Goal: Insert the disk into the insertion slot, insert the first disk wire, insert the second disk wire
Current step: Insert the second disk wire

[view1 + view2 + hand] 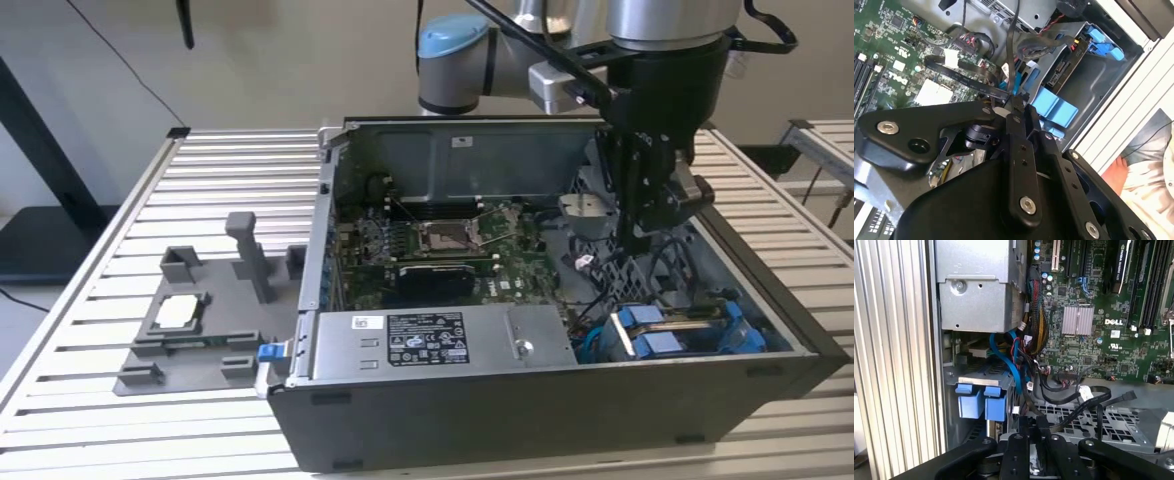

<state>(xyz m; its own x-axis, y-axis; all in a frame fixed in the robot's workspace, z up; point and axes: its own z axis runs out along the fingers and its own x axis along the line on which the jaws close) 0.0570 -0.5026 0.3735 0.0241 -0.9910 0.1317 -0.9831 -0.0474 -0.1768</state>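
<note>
hand: fingers pressing together, pinching black wire at the tips | reaching down into computer case, upper right of exterior view | disk sitting in insertion slot, lower right of exterior view | case resting on table

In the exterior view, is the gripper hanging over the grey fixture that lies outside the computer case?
No, the gripper reaches down into the open computer case, apart from the grey fixture.
</note>
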